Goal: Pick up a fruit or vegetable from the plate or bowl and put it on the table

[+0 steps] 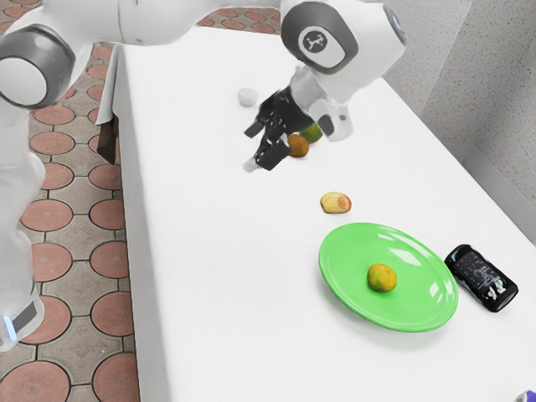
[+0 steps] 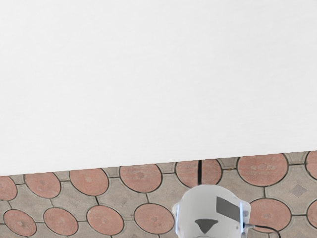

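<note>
Mottled yellow-orange round fruit [image 1: 382, 278] on a glossy green round plate [image 1: 342, 291], claw [image 1: 257, 148] released.
The fruit sits inside the plate's rim, on the white table [image 1: 218, 268]; just off the rim lies a yellow oval fruit with a reddish patch [image 1: 336, 203], and near the opposite rim a black handheld device with buttons [image 1: 481, 277]. The claw is well apart from the plate, its fingers spread with a gap between them; beside it in the exterior view show a brownish-orange round fruit [image 1: 298, 146], a partly hidden green one [image 1: 311, 133] and a small whitish lump [image 1: 248, 97]. The wrist view takes in the table's edge, red-and-grey paving [image 2: 141, 177] and the arm's white rounded base [image 2: 205, 206].
</note>
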